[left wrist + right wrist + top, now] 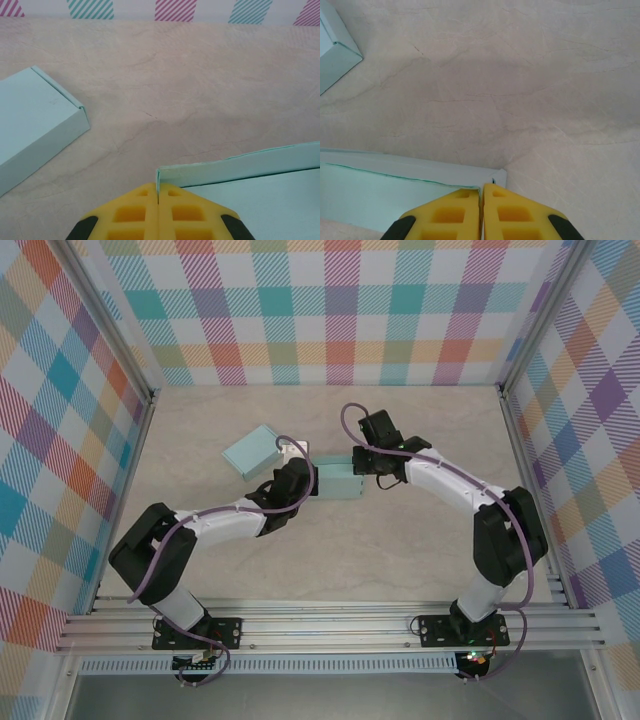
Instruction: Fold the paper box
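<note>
Nearest, both hands are pressed shut on thin card: the left hand [158,190] pinches an upright wall at one corner of the paper box [340,481], and the right hand [482,191] nips the wall at the opposite end. The box sits mid-worktop [420,560], held between them. Beyond it, up to the left and apart from it, lies a second box [255,451], closed. The risk, I judge, is a tear or stray crease — two tight pinches pulling against each other on flimsy walls — or a corner slipping free, since each grip catches only an edge.
</note>
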{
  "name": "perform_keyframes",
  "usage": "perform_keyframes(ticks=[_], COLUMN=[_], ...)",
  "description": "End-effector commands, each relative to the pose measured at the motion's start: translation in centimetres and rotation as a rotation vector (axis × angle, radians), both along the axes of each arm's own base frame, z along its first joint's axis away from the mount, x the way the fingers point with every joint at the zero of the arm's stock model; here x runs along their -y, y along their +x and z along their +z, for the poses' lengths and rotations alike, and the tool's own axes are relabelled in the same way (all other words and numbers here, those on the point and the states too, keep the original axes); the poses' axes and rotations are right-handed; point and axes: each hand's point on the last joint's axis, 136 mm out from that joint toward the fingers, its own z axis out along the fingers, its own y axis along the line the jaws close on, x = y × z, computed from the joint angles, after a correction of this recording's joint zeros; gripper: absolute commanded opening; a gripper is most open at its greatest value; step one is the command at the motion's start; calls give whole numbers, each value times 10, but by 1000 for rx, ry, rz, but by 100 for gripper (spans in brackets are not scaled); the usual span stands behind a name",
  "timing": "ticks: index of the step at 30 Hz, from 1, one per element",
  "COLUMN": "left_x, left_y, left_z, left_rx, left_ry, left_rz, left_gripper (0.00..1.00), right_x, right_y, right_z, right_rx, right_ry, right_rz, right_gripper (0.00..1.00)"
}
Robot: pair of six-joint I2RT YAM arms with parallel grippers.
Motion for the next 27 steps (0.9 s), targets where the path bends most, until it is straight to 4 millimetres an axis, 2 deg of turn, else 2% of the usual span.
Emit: perform_keyframes(ticks=[1,7,16,27], left_x=[40,41,36,28], left_y=[-6,-6,-9,-22], left_z=[9,5,-3,-16], left_rx=[17,17,24,72], left_ry=[-96,-101,-94,-95], left_rz=[-106,-102,-85,-86], left_gripper=[0,0,0,0], right_x=[-40,-46,-39,-28], right_y=[4,3,-11,-32], right_z=[16,20,-3,-15], right_rx=[26,39,43,201], right_ry=[125,126,101,17], right_rz=[70,85,78,94], right_gripper=[8,8,2,0])
